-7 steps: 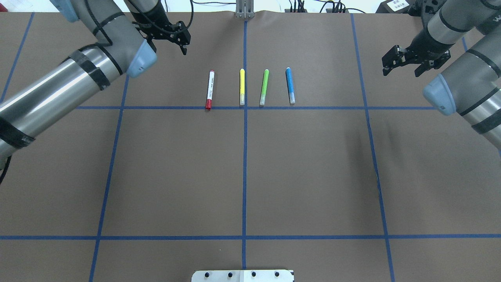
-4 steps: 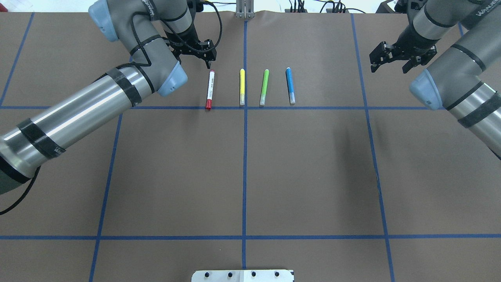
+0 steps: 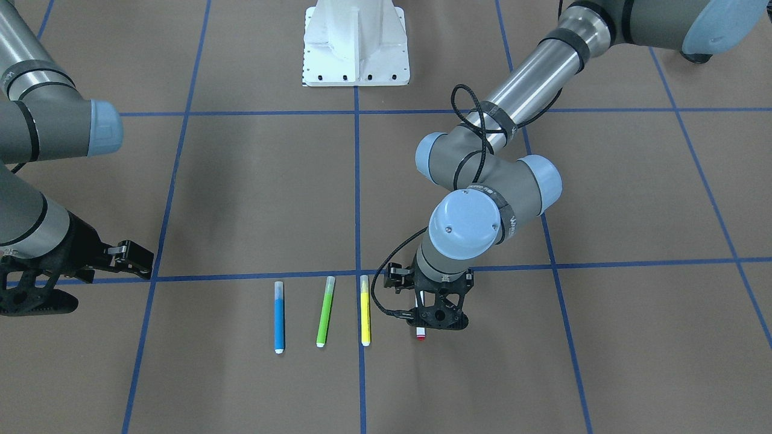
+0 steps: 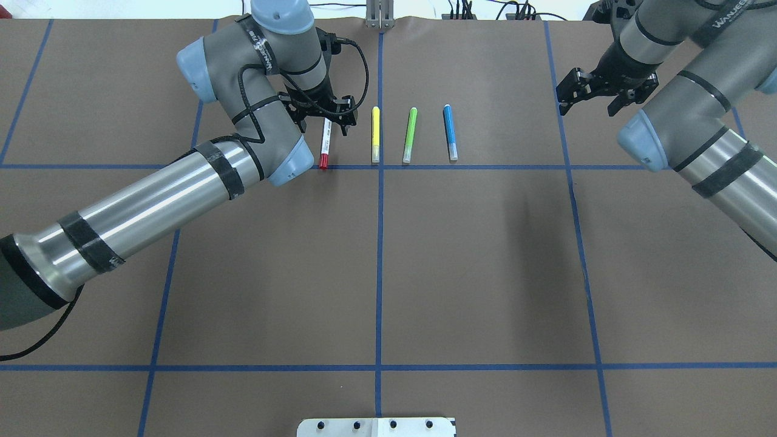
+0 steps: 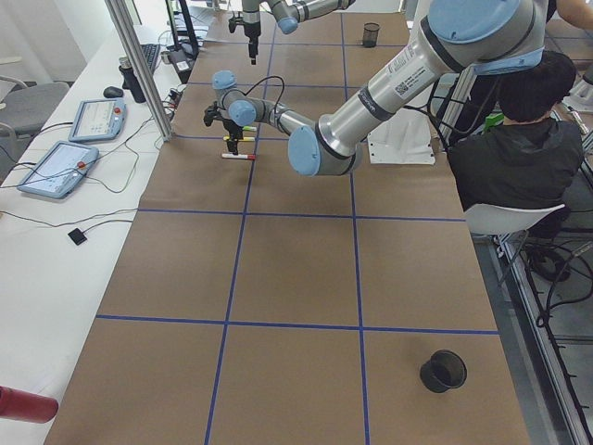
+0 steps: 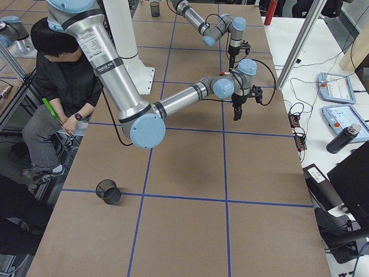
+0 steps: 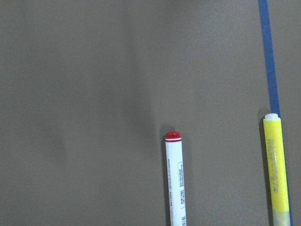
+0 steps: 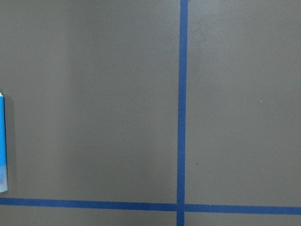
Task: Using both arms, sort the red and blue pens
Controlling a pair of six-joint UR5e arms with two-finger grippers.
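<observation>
In the overhead view we see four pens lying side by side at the upper centre of a brown paper-covered table [image 4: 376, 267] marked with blue tape lines. Leftmost is the white-barrelled marker with a red cap [image 4: 324, 149]. The black left gripper [image 4: 325, 120] hovers over its far end, jaws spread, gripping nothing. Next come a yellow pen [image 4: 375, 133] and a green pen [image 4: 410, 135]. Rightmost is the slim blue pen with a clear cap [image 4: 450, 132]. At upper right, well apart from the blue pen, the black right gripper [image 4: 587, 106] hangs spread and empty.

Bright, even light w/ soft shadows.
</observation>
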